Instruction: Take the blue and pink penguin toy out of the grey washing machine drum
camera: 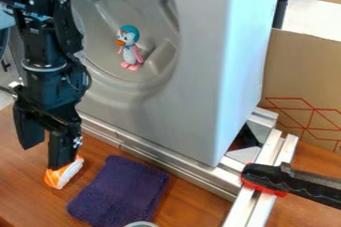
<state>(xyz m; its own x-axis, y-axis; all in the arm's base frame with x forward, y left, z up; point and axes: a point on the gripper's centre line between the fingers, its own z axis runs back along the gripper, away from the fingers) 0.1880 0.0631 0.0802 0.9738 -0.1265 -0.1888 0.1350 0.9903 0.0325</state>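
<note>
A big grey unit (198,71) stands at the far side of the wooden table (200,198). Near it lies a folded purple cloth (121,189). Left of that, the black gripper (43,157) hangs, jaws well parted, nothing between them. A toy penguin (130,49) sits in the unit's hollow. The orange-and-white object (65,173) lies by one fingertip, left of the cloth.

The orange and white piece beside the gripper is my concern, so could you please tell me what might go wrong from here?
One finger of the open gripper overlaps the orange and white piece in this view; contact is unclear, but lowering might pin or tip it.

The folded purple cloth lies close by, so a sideways move could rumple it.

The penguin figure is near the arm, which might knock it.
</note>
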